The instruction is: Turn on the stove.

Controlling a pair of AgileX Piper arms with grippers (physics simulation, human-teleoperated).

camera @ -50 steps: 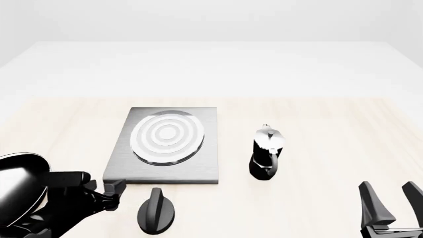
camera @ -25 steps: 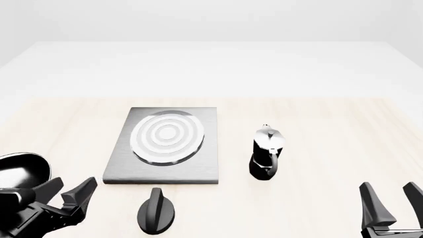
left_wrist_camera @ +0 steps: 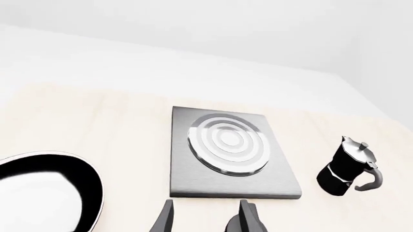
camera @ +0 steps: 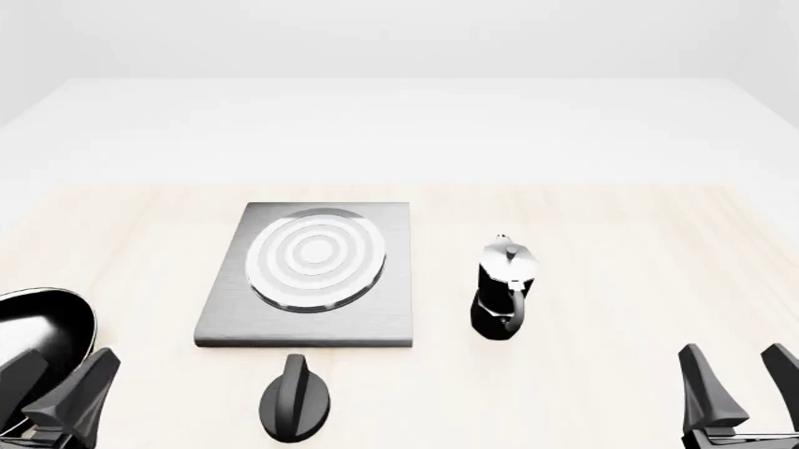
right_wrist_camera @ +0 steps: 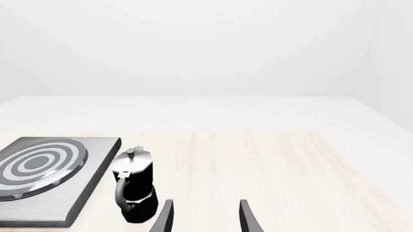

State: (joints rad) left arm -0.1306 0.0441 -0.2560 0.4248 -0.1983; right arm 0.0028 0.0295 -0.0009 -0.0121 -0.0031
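The stove is a grey metal plate [camera: 374, 318] with a ring burner [camera: 314, 257], lying left of the table's middle. Its black oval knob [camera: 296, 402] with a raised ridge sits apart, just in front of the plate. My left gripper [camera: 56, 391] is open and empty at the near left, well left of the knob and touching nothing. In the left wrist view its fingers [left_wrist_camera: 248, 218] stand apart, facing the plate [left_wrist_camera: 187, 179]. My right gripper [camera: 739, 393] is open and empty at the near right; its wrist view shows the plate [right_wrist_camera: 96, 159] at the side.
A black-and-silver moka pot [camera: 503, 292] stands upright right of the plate; it also shows in the left wrist view [left_wrist_camera: 347, 166] and the right wrist view [right_wrist_camera: 134, 189]. A black frying pan [camera: 37, 323] lies at the near left beside my left gripper, also in the left wrist view [left_wrist_camera: 90, 193].
My left gripper has drawn back from the plate's front left corner, near the knob, to the near left edge by the pan. The right arm has not moved.
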